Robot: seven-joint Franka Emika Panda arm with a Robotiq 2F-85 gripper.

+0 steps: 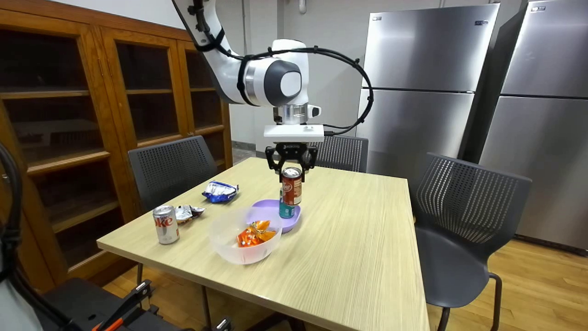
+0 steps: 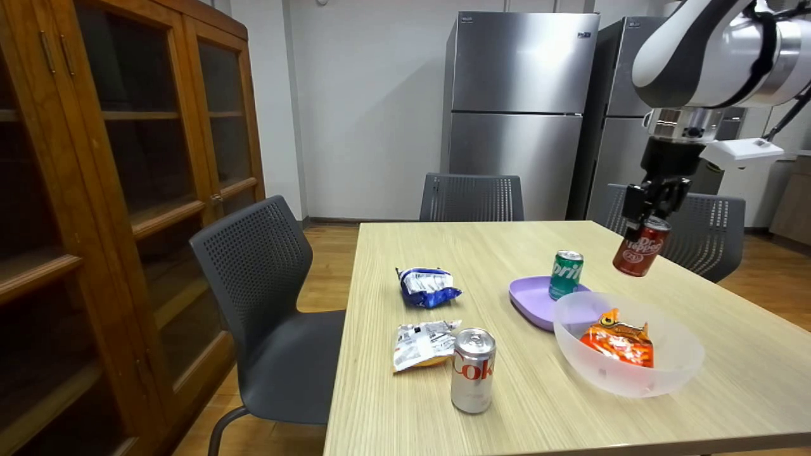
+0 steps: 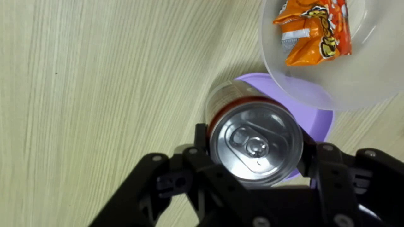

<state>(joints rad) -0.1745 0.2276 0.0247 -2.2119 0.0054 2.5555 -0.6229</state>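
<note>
My gripper is shut on a dark red Dr Pepper can, which also shows in an exterior view. In the wrist view the can shows its silver lid between the two black fingers. The can is held in the air above the table, near the lilac plate. A green Sprite can stands on that plate. The Sprite can is partly behind the red can in an exterior view and hidden in the wrist view. A translucent bowl with orange snack bags stands beside the plate, overlapping its edge in view.
A silver Diet Coke can stands on the table. A silver snack bag lies beside it, and a blue snack bag lies farther back. Dark chairs surround the table. A wooden cabinet and steel fridges stand behind.
</note>
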